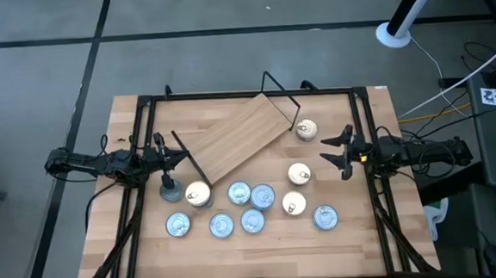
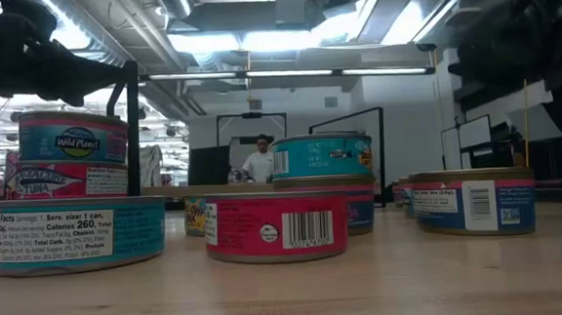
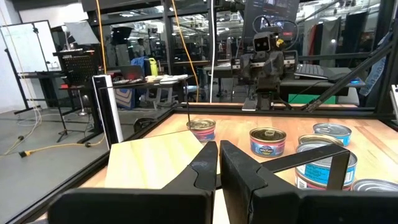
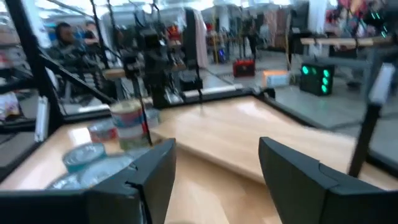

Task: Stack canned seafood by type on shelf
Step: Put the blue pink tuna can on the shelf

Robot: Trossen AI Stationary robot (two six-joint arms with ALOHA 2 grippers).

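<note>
The shelf (image 1: 239,137) lies tilted on the table (image 1: 366,235), and the tins (image 1: 251,209) sit in a bunch in front of it. The left gripper (image 1: 177,158) has its fingers pressed together, holding nothing, beside the shelf's end. The right gripper (image 1: 331,149) has its fingers spread wide, near a gold-lid tin (image 1: 306,129)

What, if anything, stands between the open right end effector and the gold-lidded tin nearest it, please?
Nothing visible: the right end effector hangs open above bare table, with the gold-lidded tin just beside it and no other tin between them.
</note>
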